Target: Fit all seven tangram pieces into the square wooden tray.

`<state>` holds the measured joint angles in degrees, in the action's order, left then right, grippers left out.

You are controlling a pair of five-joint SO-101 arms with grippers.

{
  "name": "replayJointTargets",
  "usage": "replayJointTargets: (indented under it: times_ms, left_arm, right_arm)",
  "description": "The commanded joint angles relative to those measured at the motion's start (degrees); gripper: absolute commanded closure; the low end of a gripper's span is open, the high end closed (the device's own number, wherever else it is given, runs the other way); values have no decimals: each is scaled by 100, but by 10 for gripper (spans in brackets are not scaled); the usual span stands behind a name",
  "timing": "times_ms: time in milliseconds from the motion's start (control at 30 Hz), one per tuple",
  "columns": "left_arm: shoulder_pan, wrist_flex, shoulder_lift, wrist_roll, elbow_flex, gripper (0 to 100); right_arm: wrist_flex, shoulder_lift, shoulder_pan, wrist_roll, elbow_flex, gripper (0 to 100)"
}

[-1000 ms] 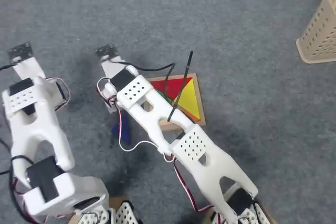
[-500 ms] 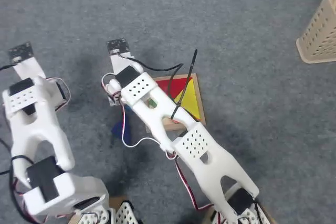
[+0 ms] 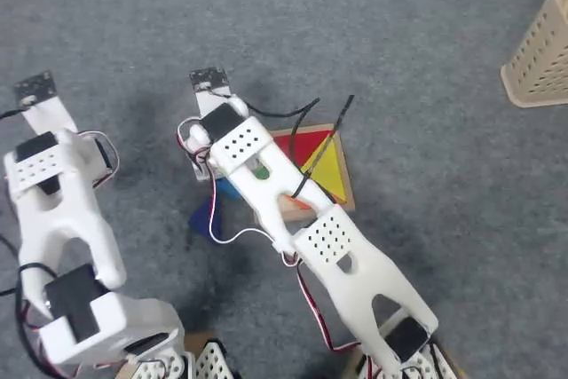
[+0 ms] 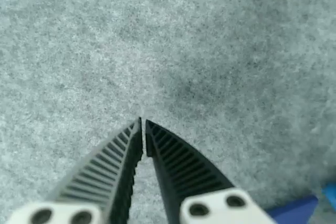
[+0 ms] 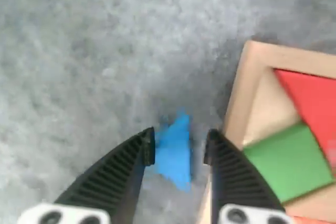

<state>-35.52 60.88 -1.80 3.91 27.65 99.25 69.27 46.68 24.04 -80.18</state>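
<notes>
The square wooden tray (image 3: pixel 345 172) lies mid-table with a red piece (image 3: pixel 297 143) and a yellow piece (image 3: pixel 326 169) showing; the right arm hides part of the rest of it. In the right wrist view the tray's rim (image 5: pixel 239 98) borders a red piece (image 5: pixel 310 98) and a green piece (image 5: pixel 286 161). My right gripper (image 5: pixel 178 140) is open, its fingers either side of a light blue triangle (image 5: pixel 176 148) on the carpet just outside that rim. That triangle (image 3: pixel 226 189) peeks out under the arm. A dark blue piece (image 3: pixel 202 217) lies beside it. My left gripper (image 4: pixel 143 123) is shut and holds nothing, over bare carpet at the far left (image 3: pixel 35 90).
Grey carpet covers the table. A perforated wooden stand (image 3: pixel 541 46) sits at the far right edge. The dark blue piece's corner (image 4: pixel 294 208) shows by the left gripper's base. Open carpet stretches behind and right of the tray.
The right arm's wrist has shifted right and farther back along the tray's left side, and the light blue triangle now shows beneath it. The left arm has not moved.
</notes>
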Motion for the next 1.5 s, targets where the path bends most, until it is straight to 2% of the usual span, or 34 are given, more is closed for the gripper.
replayJointTargets:
  times_ms: [0,100,300,767,1267,1467]
  left_arm:
    - [26,-62,-369,44,-13,987]
    - [35,-79,-387,44,57,987]
    - [35,-88,-396,44,66,987]
    - [35,-70,-404,44,66,987]
    - [35,-79,-387,44,66,987]
    - [35,-79,-378,44,66,987]
  right_arm:
    - [365,-110,-154,-633,-703,802]
    - [374,-198,-110,-888,-519,801]
    - [347,-514,207,-897,431,801]
    - [303,-602,585,-563,431,803]
    - [-110,-180,523,-554,431,804]
    - [-646,-101,330,185,457,805]
